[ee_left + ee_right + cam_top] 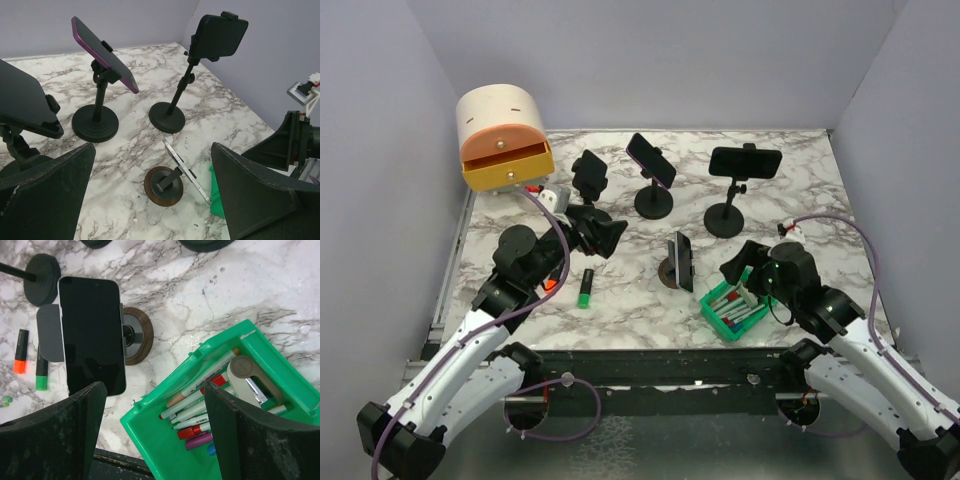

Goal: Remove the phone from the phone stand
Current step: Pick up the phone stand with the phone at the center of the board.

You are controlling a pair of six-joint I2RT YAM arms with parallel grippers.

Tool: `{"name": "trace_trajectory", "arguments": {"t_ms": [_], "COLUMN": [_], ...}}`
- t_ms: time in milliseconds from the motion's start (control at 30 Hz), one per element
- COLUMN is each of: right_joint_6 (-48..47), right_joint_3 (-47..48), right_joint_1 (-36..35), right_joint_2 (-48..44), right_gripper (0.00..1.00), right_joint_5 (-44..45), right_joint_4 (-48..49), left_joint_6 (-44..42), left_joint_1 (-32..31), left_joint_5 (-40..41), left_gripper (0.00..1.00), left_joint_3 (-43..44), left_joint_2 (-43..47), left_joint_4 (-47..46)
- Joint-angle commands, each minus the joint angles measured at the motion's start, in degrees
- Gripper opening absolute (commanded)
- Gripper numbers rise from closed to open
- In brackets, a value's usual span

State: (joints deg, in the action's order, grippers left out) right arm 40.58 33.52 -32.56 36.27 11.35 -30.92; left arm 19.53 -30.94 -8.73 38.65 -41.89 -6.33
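A dark phone (681,260) leans on a low round stand with a wooden rim (666,273) at the table's middle front. The left wrist view shows the phone edge-on (187,171) over the stand's base (163,186). The right wrist view shows the phone's dark screen (92,335) and the stand (136,335). My left gripper (596,232) is open and empty to the left of this stand, which lies between and beyond its fingers (152,152). My right gripper (744,263) is open and empty to the right of the phone, above a green bin (155,390).
Three taller stands hold phones at the back: purple-edged (651,160), black landscape (745,160), black at left (588,172). The green bin (720,322) holds markers. Green (585,288) and orange (552,284) markers lie front left. A tan drawer box (505,140) stands back left.
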Motion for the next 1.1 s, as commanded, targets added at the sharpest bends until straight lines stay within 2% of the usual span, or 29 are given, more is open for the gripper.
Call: {"name": "trace_trajectory", "arguments": {"t_ms": [0, 267, 400, 533, 700, 833, 967, 1067], "right_joint_6": [2.7, 3.3, 2.6, 1.9, 0.8, -0.3, -1.0, -1.0], "right_joint_3": [-0.7, 0.7, 2.1, 2.2, 2.0, 2.0, 2.0, 2.0], "right_joint_1": [0.0, -0.1, -0.6, -0.6, -0.7, -0.7, -0.7, -0.7], "right_joint_2": [4.0, 9.1, 12.7, 13.9, 12.9, 11.2, 10.0, 9.3], "right_gripper": [0.84, 0.82, 0.82, 0.82, 0.83, 0.83, 0.84, 0.84], "right_joint_5": [-4.2, -5.7, -6.6, -6.6, -6.4, -6.0, -6.8, -7.9], "right_joint_4": [3.2, 8.8, 11.5, 13.3, 13.3, 12.0, 11.3, 11.3], "left_joint_6": [0.4, 0.6, 1.9, 6.7, 8.4, 9.8, 10.7, 11.7], "left_joint_1": [-0.8, -1.5, -3.0, -6.8, -13.3, -14.1, -14.1, -14.1], "left_joint_5": [-0.4, -2.8, -7.0, -9.6, -4.7, -1.6, -0.8, -0.7], "left_gripper": [0.99, 0.99, 0.96, 0.91, 0.89, 0.87, 0.77, 0.74], "left_joint_3": [-0.3, 0.9, 3.2, 4.4, 7.0, 9.8, 12.5, 13.9], "left_joint_2": [-1.1, -5.0, -11.3, -18.8, -27.3, -32.9, -37.7, -40.1], "left_joint_4": [0.5, 1.8, 3.4, 2.3, 2.4, 2.6, 2.9, 2.8]}}
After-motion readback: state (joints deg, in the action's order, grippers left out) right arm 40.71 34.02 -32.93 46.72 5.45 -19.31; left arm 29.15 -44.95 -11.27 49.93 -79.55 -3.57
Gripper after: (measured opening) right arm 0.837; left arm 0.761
